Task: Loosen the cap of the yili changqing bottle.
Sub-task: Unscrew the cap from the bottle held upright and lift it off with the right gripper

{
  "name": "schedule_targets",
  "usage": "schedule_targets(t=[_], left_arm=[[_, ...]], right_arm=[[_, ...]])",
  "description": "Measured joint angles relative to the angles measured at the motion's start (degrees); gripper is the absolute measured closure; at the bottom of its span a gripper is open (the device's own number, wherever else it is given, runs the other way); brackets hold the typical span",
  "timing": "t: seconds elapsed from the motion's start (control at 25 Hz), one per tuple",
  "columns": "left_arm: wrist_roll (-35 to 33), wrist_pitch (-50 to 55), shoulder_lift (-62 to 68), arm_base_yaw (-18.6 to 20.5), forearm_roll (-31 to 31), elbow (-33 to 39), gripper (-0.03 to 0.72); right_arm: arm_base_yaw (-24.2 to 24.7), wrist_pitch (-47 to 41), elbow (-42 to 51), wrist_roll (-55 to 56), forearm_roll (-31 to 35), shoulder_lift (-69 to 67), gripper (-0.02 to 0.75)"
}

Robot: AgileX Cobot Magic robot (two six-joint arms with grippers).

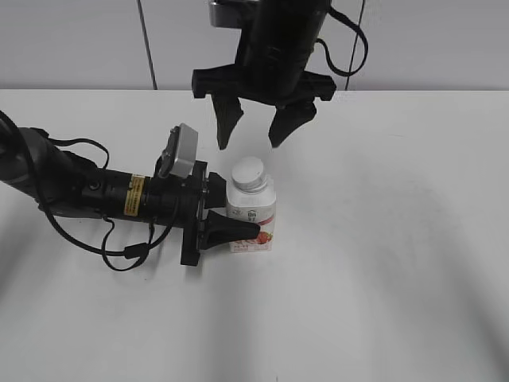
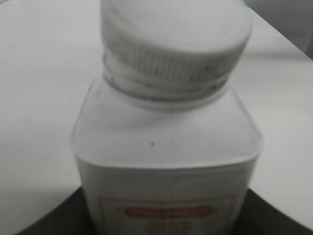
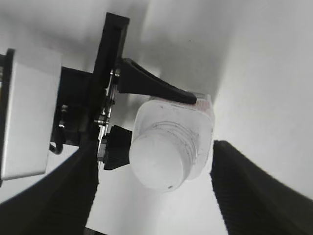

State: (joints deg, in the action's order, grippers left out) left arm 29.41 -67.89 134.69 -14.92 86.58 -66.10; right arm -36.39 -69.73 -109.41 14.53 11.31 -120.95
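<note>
The yili changqing bottle (image 1: 253,213) stands upright on the white table, white with a red fruit label. Its ribbed white cap (image 1: 248,173) sits on the neck. My left gripper (image 1: 235,210) reaches in level from the left and is shut on the bottle's body, one finger (image 1: 235,231) across the label. In the left wrist view the bottle (image 2: 166,147) and cap (image 2: 173,39) fill the frame, with dark fingers (image 2: 46,220) at the lower corners. My right gripper (image 1: 250,142) hangs open above and behind the cap, not touching it. From the right wrist, the cap (image 3: 159,159) lies between its fingers (image 3: 254,196).
The left arm with its cables (image 1: 87,195) lies low across the table's left side. A grey wall (image 1: 79,40) closes the back. The white tabletop (image 1: 382,263) stretches to the right and front.
</note>
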Motion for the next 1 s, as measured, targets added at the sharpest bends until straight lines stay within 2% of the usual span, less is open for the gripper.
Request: schedule_targets(t=[0.36,1.0], left_arm=[[0.0,0.0,0.0,0.0,0.0,0.0,0.322],[0.0,0.0,0.0,0.0,-0.1,0.0,0.322]], right_arm=[[0.0,0.0,1.8,4.2,1.2,0.0,0.174],[-0.1,-0.1,1.9,4.6,0.5,-2.5,0.174]])
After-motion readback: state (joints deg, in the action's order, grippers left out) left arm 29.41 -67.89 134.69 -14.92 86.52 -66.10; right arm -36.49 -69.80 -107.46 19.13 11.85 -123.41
